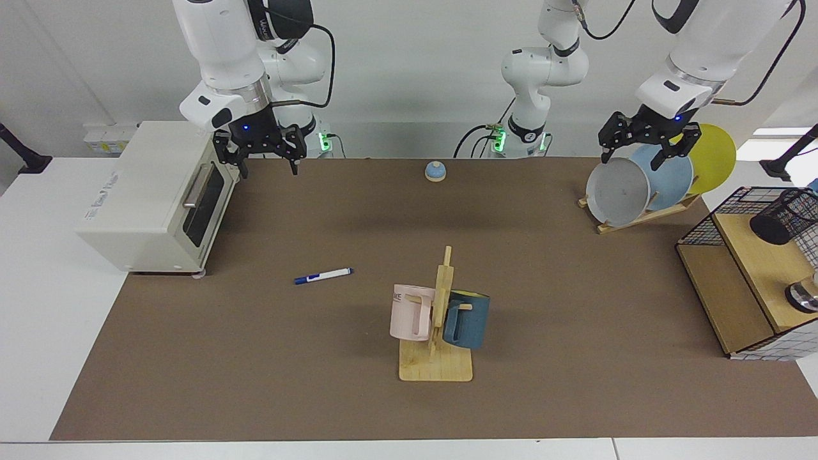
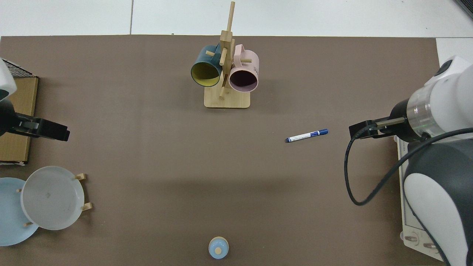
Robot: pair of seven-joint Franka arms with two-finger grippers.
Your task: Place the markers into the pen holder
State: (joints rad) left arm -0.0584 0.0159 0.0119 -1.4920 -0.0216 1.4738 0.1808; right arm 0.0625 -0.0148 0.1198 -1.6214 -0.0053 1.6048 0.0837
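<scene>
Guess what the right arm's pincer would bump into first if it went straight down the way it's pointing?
Probably just the brown mat. The right pincer points down beside the toaster oven, and nothing shows beneath it; the marker lies nearer the camera. Depth is unclear.

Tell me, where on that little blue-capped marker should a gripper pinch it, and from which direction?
Probably the white barrel near the middle of the marker, coming straight down from above. It lies flat on the brown mat, apart from everything else, so only its top and long sides are exposed; fingers should close across its slim width. The right gripper, open, hangs nearer.
</scene>
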